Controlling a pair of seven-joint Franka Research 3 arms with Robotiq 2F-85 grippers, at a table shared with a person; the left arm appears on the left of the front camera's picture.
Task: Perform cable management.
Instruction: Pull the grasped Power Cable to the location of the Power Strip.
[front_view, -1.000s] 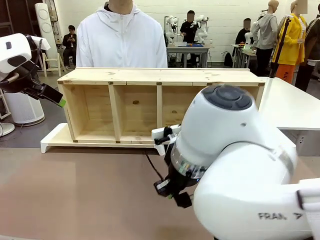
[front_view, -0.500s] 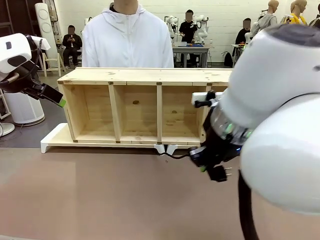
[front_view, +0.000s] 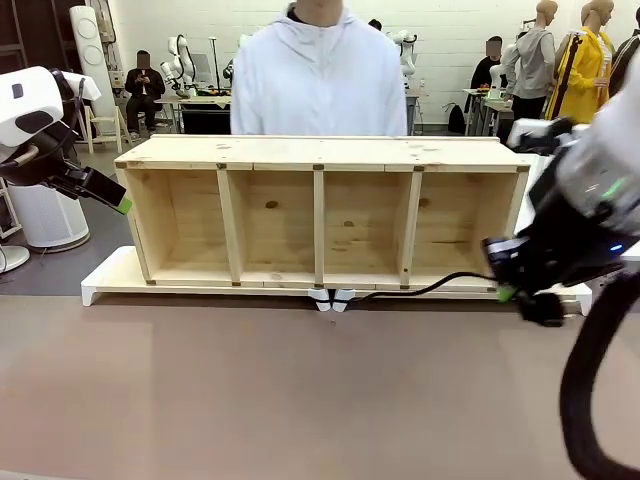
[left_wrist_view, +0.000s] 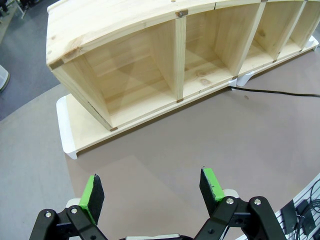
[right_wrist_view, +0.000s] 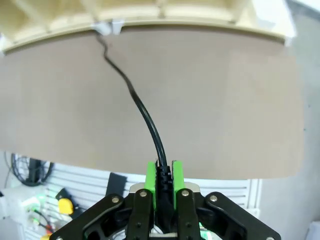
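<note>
- Table (front_view: 200, 400): wooden shelf (front_view: 270, 152) sits along its far edge.
- Right gripper (right_wrist_view: 163, 172): pads clamped on the cable (front_view: 420, 289), off the shelf's right front corner.
- Left gripper (left_wrist_view: 152, 186): fingers apart, empty, off the table's left edge, well apart from the cable.
- Cable: long axis roughly parallel to the shelf's front edge, running from the white clips (front_view: 332, 297) at mid-shelf rightward into the right gripper. My read is that the right arm makes the next move.
</note>
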